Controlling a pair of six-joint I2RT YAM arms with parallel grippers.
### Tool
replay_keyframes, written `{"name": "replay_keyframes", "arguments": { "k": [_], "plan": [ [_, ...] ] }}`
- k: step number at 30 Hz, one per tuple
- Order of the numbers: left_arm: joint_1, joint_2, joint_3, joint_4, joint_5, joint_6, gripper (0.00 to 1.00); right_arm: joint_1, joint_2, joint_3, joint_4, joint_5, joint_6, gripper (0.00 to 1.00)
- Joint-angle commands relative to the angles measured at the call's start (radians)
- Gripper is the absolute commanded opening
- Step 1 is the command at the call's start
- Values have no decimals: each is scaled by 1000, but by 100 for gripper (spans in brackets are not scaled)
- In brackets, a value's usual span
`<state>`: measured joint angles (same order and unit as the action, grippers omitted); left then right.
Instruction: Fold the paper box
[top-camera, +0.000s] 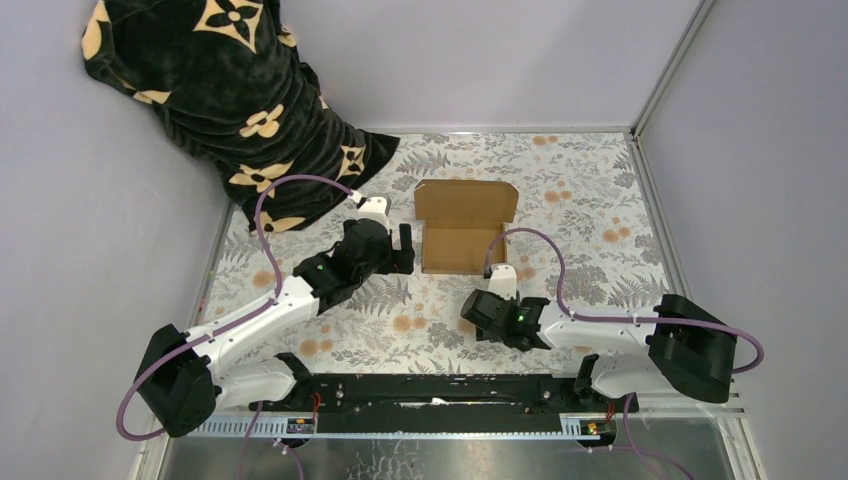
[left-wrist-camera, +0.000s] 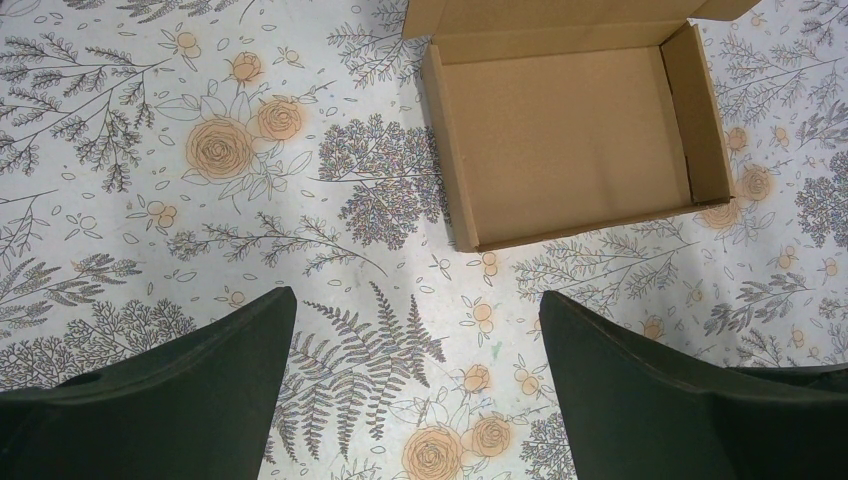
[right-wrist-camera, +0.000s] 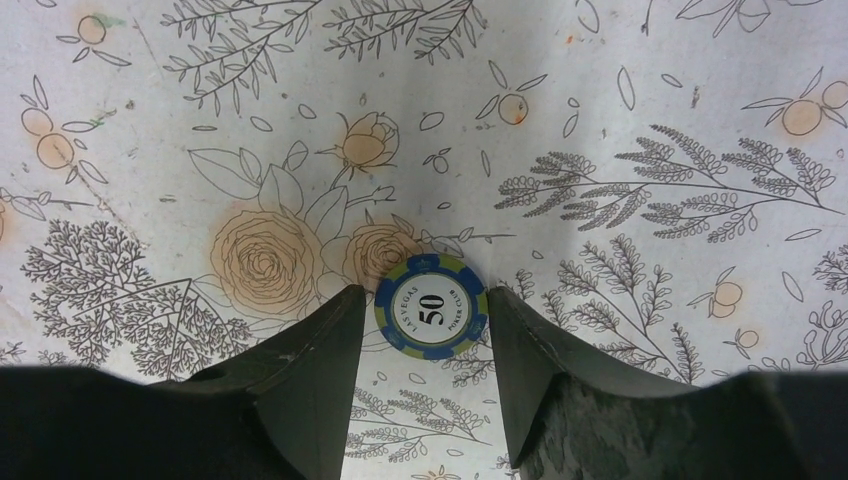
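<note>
The paper box (top-camera: 462, 236) is brown cardboard, standing as an open tray with its walls up and its lid flap laid back toward the far side. In the left wrist view the paper box (left-wrist-camera: 570, 140) lies ahead and to the right. My left gripper (top-camera: 405, 248) hovers just left of the box, open wide with nothing between its fingers (left-wrist-camera: 415, 300). My right gripper (top-camera: 472, 318) is in front of the box, apart from it. It is part open around a blue and green poker chip (right-wrist-camera: 431, 306) marked 50, which lies on the table between the fingertips.
A black blanket with beige flower prints (top-camera: 230, 100) is heaped at the far left corner, close to the left arm. The floral tablecloth (top-camera: 580, 190) covers the table. Grey walls enclose the left, back and right sides.
</note>
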<state>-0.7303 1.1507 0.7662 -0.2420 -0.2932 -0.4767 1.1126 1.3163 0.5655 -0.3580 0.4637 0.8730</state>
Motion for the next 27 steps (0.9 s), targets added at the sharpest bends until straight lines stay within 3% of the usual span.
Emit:
{"name": "replay_keyframes", "arguments": {
  "k": [1,8,27],
  "plan": [
    [-3,-9,-13,33,11,-1,99,40,59,-54,-112,-151,92,57],
    [-3,-13,-22,39,14,-2,99,62,71,-51,-119,-149,108,57],
    [-4,-17,-28,37,7,1,99,67,125,-9,-97,-120,86,46]
  ]
}}
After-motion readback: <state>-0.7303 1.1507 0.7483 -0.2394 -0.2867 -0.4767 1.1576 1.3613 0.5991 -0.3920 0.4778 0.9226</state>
